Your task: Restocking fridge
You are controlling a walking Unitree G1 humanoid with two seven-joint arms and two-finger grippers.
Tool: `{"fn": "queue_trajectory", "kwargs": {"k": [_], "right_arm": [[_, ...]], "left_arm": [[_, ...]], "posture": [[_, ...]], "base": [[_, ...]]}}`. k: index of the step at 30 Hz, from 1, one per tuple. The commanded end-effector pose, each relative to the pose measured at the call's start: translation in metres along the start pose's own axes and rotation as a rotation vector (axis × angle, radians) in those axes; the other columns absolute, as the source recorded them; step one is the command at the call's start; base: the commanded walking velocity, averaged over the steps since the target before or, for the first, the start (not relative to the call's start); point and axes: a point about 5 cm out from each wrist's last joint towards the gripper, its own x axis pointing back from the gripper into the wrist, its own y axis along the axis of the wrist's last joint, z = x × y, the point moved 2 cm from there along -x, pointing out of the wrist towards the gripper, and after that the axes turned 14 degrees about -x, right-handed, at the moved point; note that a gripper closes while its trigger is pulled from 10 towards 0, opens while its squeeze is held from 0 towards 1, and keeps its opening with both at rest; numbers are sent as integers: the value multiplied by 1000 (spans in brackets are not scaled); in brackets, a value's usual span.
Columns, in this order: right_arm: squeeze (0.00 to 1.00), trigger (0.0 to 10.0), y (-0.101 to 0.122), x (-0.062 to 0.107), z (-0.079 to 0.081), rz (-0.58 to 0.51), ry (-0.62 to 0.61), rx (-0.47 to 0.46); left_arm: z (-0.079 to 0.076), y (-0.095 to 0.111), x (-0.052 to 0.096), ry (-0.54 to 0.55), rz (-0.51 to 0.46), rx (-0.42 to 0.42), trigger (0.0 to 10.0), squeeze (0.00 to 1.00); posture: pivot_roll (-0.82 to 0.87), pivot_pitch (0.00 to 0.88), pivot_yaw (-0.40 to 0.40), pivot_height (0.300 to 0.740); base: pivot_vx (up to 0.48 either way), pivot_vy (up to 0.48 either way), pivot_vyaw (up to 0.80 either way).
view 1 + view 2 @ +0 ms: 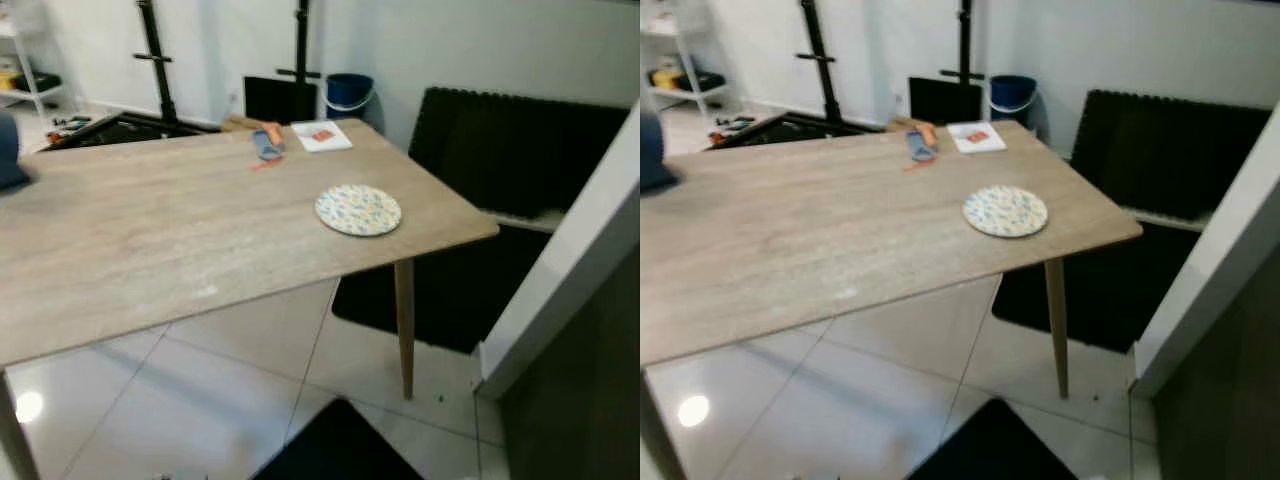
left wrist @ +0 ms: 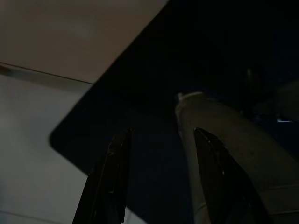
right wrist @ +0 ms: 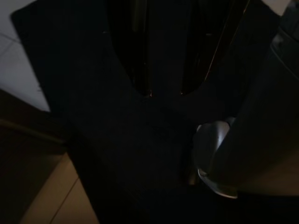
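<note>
Left eye view shows a wooden counter (image 1: pixel 150 230) bearing a patterned plate (image 1: pixel 358 210), no groceries or fridge recognisable, so restocking seems barely begun (left tool (image 2: pixel 161 179) hangs apart, empty; right tool's state I cannot tell).

Two long black fingers (image 2: pixel 110 182) on the left gripper (image 2: pixel 161 179), tapered and glossy, with faint glints along the edges. Beside them, a rounded grey-silver limb section (image 2: pixel 224 154) (dim in the shade). On the right side, dark fingers (image 3: pixel 140 56) barely made out, plus a pale silvery rounded part (image 3: pixel 210 140).
</note>
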Motion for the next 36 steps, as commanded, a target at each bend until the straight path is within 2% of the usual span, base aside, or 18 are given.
{"fn": "queue_trajectory", "kwargs": {"k": [1,10,19,24,36], "right_arm": [[0,10000,-6,1,-5,15,-13,-14],[0,10000,-5,1,-4,10,-12,-12],[0,10000,-3,1,-4,-4,-11,-9],[0,10000,-1,1,-3,-19,-1,-25],[0,10000,2,1,0,-33,29,-38]], "left_arm": [[-6,-9,1,-15,31,3,10000,0],[-6,-8,1,-15,27,11,10000,0],[-7,-7,1,-30,20,11,10000,0],[-7,-8,1,-34,22,15,10000,0],[-7,-8,1,-39,24,18,10000,0]], "posture": [[-35,23,-2,740],[-36,23,-2,740],[-36,23,-3,740],[-36,23,-2,740],[-37,23,-2,740]], "base": [[0,0,-763],[0,0,-762],[0,0,0],[0,-269,0],[247,-314,0]]}}
